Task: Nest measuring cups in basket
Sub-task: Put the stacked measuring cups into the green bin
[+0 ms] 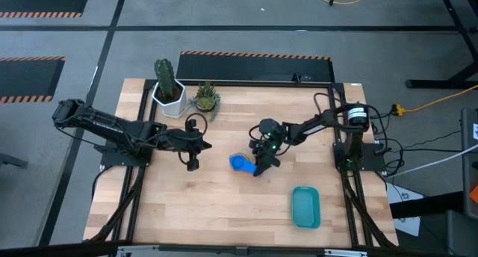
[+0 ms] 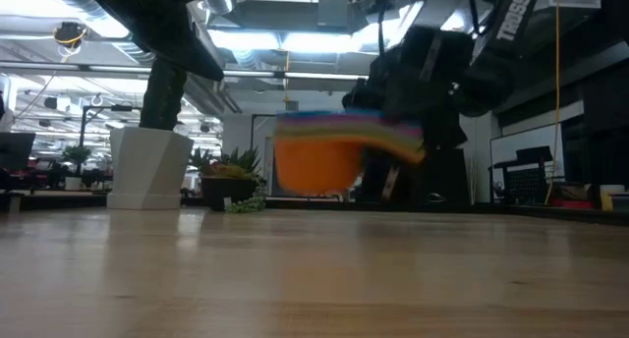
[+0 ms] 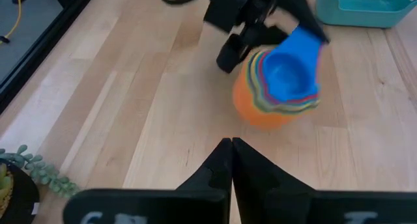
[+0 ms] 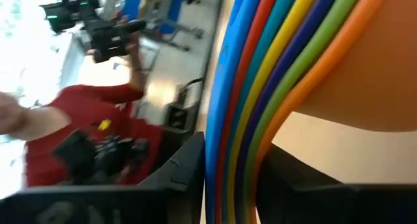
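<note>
Right pincer point(image 1: 260, 167) gripping the nested measuring cups point(image 1: 240, 163) mid-table — basket point(image 1: 305, 207) sitting near the front right corner.
Low view is showing the stack lifted; left pincer point(image 3: 231, 146) pressed shut; a red-sleeved person point(image 4: 85, 129) in the right wrist view.

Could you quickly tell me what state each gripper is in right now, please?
Left gripper: closed, holding nothing.
Right gripper: closed on the nested measuring cups, which look lifted off the table.

A robotics lab is indicated: hazard-striped floor tape point(image 1: 254, 55), loose cables point(image 1: 437, 100), ceiling strip lights point(image 2: 295, 38) and desks with monitors point(image 2: 526, 176) are seen.
</note>
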`<state>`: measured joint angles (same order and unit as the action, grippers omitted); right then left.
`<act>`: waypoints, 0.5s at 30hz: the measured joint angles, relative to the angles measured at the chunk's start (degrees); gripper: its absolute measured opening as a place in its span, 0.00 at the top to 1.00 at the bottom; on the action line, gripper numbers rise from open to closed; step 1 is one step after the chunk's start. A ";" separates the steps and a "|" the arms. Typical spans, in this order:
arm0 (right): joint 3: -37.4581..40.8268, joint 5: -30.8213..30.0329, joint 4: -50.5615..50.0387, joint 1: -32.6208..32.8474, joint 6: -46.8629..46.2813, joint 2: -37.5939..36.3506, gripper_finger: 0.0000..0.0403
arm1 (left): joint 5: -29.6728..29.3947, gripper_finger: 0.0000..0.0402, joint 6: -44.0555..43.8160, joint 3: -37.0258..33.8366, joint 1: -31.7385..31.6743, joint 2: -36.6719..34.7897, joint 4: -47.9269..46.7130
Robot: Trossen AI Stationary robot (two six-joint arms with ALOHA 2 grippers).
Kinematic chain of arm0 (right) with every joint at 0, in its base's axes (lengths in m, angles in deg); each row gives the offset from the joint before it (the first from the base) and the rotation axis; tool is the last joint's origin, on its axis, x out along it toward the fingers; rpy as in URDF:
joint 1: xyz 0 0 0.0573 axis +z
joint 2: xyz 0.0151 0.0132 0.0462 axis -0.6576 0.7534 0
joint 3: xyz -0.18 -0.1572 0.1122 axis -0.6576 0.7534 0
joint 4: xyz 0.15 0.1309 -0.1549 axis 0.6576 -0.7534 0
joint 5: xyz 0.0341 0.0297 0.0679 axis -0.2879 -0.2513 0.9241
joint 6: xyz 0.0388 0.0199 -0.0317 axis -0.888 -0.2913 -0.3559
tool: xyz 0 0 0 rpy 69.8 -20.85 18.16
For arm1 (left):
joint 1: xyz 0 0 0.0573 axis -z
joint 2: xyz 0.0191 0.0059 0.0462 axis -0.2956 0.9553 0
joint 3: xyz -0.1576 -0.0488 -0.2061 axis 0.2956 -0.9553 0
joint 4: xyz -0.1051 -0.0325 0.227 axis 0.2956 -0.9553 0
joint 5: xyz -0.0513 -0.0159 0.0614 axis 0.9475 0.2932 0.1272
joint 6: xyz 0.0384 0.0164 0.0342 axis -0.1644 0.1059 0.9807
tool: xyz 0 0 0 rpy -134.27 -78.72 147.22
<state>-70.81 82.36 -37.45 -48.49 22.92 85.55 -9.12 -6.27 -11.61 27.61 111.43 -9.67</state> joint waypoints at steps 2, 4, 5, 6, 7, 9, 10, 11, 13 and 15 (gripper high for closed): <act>0.00 2.74 -0.36 0.00 -2.35 -1.97 0.76 | 0.01 1.00 0.00 0.00 0.00 0.00 0.00; 0.00 6.21 -0.76 0.02 -4.27 -4.55 0.76 | 0.02 0.99 0.01 0.00 0.00 0.00 0.00; 0.00 8.22 -1.28 0.02 -5.28 -6.05 0.76 | 0.01 0.99 0.01 0.00 -0.01 0.00 0.00; 0.00 10.11 -1.82 0.09 -6.11 -7.63 0.76 | 0.01 0.98 0.02 0.00 0.00 0.00 -0.01; 0.00 11.78 -2.65 0.27 -6.50 -9.25 0.76 | 0.00 0.97 0.02 0.00 -0.01 0.00 0.00; 0.49 14.63 -5.20 0.87 -6.57 -12.35 0.76 | 0.00 0.96 0.02 0.00 0.00 0.00 -0.01; 0.78 15.91 -7.13 1.30 -6.50 -14.12 0.76 | 0.00 0.96 0.02 0.00 0.00 0.00 0.01; 1.17 17.10 -9.41 1.79 -6.42 -15.83 0.76 | 0.00 0.95 0.01 0.00 0.00 0.00 0.00; 2.23 18.51 -13.66 2.73 -5.05 -19.46 0.76 | 0.00 0.94 0.02 0.01 0.00 0.00 0.12; 4.02 18.91 -18.92 3.72 -2.63 -23.60 0.76 | 0.00 0.93 0.00 0.02 0.00 0.00 0.05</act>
<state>-66.79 101.27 -56.37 -44.77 20.29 61.95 -9.12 -6.27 -11.59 27.61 111.43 -9.62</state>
